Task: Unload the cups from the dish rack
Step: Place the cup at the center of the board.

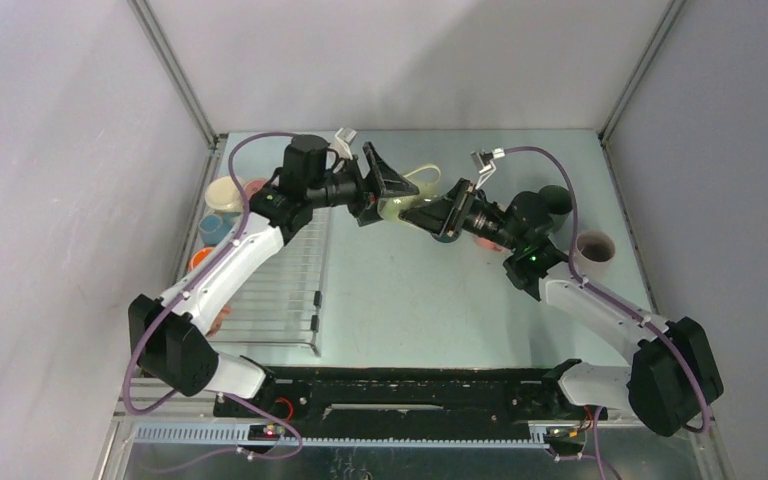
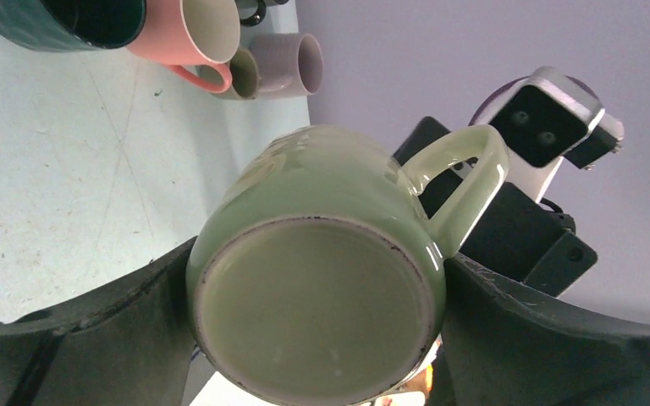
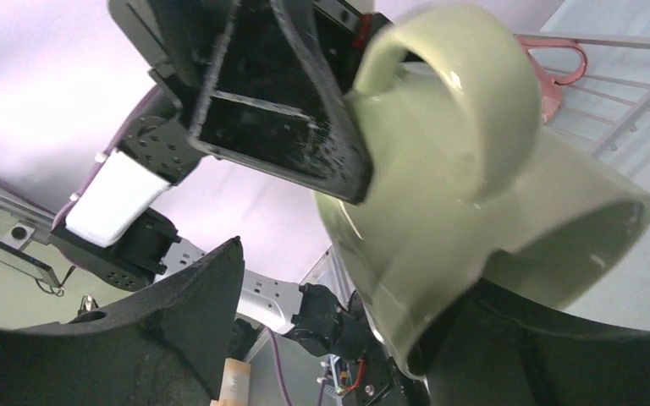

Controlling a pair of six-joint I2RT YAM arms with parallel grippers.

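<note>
A pale green cup (image 1: 401, 207) hangs in the air over the back middle of the table, between both arms. My left gripper (image 1: 384, 196) is shut on it, its fingers (image 2: 93, 338) pressing either side of the cup's base (image 2: 317, 288), handle up and to the right. My right gripper (image 1: 423, 215) is open at the cup's mouth (image 3: 474, 211). One of its fingers (image 3: 550, 347) sits at the cup's opening, while the other (image 3: 161, 330) stands apart from the wall. The dish rack (image 1: 285, 290) lies on the left with cream (image 1: 225, 194), orange (image 1: 257, 187) and blue (image 1: 212, 228) cups at its far end.
Cups stand on the table at the right: a mauve one (image 1: 594, 250), a dark one (image 1: 556, 199) and a pink one (image 1: 487, 241) partly under my right arm. The left wrist view shows a dark teal (image 2: 68, 21), a pink (image 2: 190, 30) and a mauve cup (image 2: 283, 63). Walls enclose the table.
</note>
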